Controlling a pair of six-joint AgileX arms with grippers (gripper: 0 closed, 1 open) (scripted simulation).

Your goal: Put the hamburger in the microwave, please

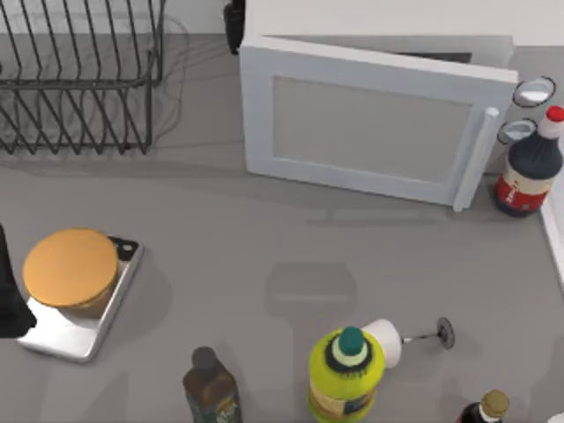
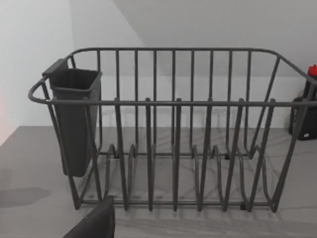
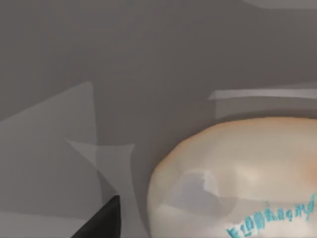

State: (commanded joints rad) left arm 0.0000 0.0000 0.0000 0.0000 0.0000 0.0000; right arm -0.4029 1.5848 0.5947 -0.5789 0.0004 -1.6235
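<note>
Clearly the hamburger [image 1: 70, 267] has not been lifted yet: it sits on a silver tray [image 1: 66, 339] at the left side of the surface [image 1: 264, 256], well apart from the microwave [image 1: 370, 123] at the back. Just beside the tray, at the left edge of the top view, a dark shape looks like part of my left arm, and the left wrist view faces the black wire rack [image 2: 173, 129] that stands at the back left; a dark corner low in that view is probably one finger of the left end effector [image 2: 96, 223], but I cannot tell whether it is wide or narrow. Moving right, a brown bottle [image 1: 211, 388], a yellow-green bottle [image 1: 345, 374] and a white-handled utensil [image 1: 388, 339] lying on its side line the front edge. The microwave door [image 1: 366, 132] looks only slightly ajar, hinged at its left, with its bar handle [image 1: 476, 159] at the right near a dark sauce bottle [image 1: 526, 167]. The right wrist view looks down on a pale rounded thing with blue lettering; a dark tip there may be the right end effector [image 3: 99, 220], its spread also unclear. To do this step well, I judge the door should be swung fully open first, then the left arm should descend over the bun, close gently on its sides, and lift clear of the tray.
</note>
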